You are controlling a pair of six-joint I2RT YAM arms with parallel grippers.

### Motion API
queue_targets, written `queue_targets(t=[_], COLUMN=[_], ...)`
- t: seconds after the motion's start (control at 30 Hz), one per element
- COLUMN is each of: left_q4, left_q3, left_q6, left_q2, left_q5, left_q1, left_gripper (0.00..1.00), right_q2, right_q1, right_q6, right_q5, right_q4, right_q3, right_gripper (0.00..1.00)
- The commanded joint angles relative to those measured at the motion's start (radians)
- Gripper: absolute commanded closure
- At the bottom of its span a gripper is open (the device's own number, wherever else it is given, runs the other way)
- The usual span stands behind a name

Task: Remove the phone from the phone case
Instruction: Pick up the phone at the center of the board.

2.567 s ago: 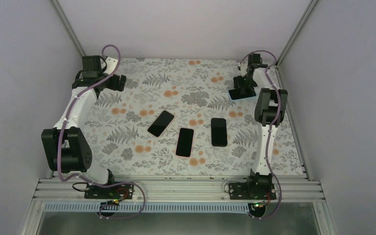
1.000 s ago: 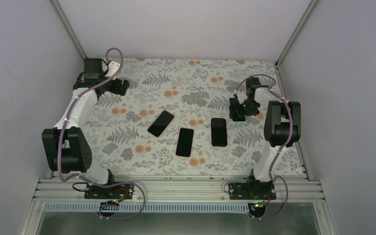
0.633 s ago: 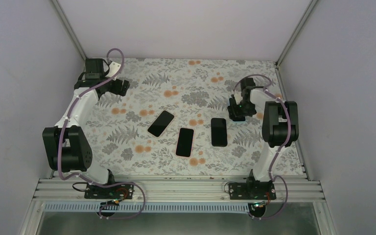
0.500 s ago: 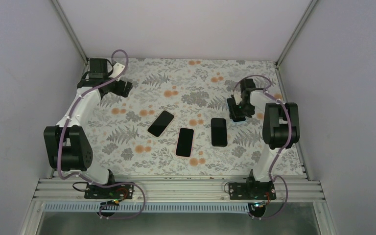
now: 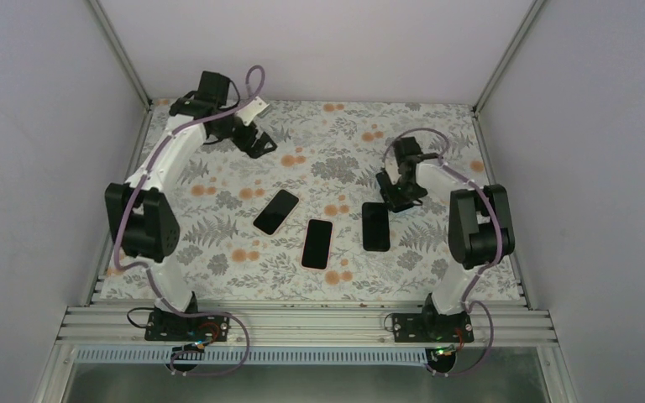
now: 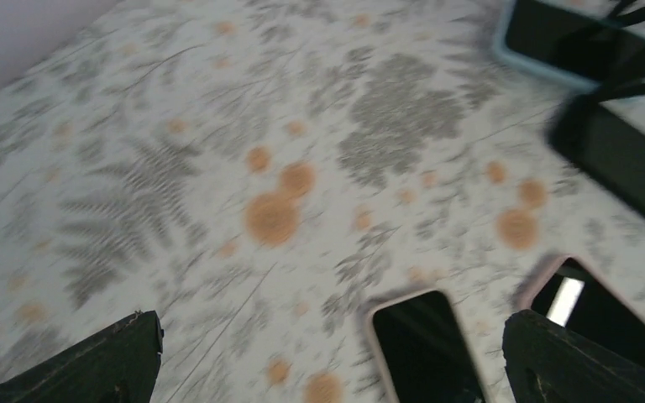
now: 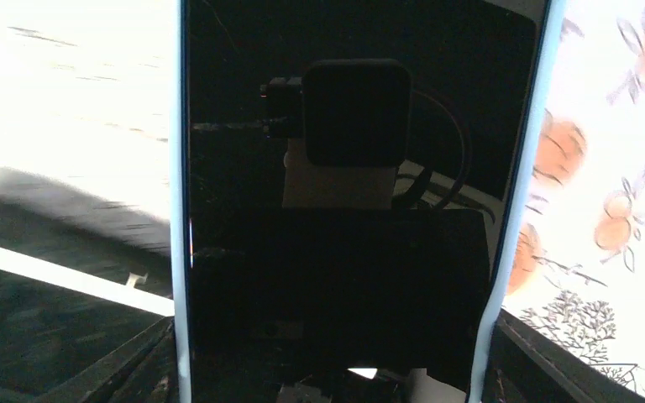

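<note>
Right wrist — right tool (image 7: 332,369) clamps blue-cased phone (image 7: 344,168).

The counter (image 5: 218,252), covered in a fern-and-orange-blossom print, is carrying three phones lying flat, screens up, near its middle: a pink-edged phone (image 5: 276,211), a second pink-edged phone (image 5: 317,243) beside it, and a dark phone (image 5: 375,226) rightmost.

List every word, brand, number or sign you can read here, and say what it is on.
None can be read.
The phone in the light blue case shows only a dark screen with reflections.
The three phones on the floral tablecloth also have blank screens.
</note>
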Motion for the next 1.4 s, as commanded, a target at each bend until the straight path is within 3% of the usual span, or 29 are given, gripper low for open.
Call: queue_targets(t=[0.0,0.33,0.87,1.23,1.3,1.37], left_q4=[-0.228,-0.532,-0.534,-0.534,-0.535,-0.535], left_q3=[0.209,0.676,0.505,0.529,0.519,0.506], left_q6=[0.043,-0.06,-0.066,-0.065,-0.061,-0.054], left_q2=[0.16,0.553,0.528,0.515,0.509,0.503], left_q5=[0.267,0.531,0.668,0.727,0.737,0.743], left_q1=[-0.041,-0.058,-0.113,-0.119,-0.119,-0.119], left_gripper=[0.0,0.0,0.0,0.02,0.09,0.28], right_q2=[-0.121,-0.152,-0.028,0.019,0.017,0.019], right_q1=[0.15,0.43,0.523,0.593,0.594,0.593], right_q6=[-0.017,0.003,-0.024,-0.058,-0.054,-0.052], right_q5=[0.0,-0.021,-0.043,-0.049,-0.045,-0.038], right_q4=[-0.096,-0.191,-0.152,-0.146,-0.129,-0.118], right_q3=[0.121,0.318,0.478,0.496,0.494,0.494], right_gripper=[0.47,0.46,0.47,0.48,0.48,0.47])
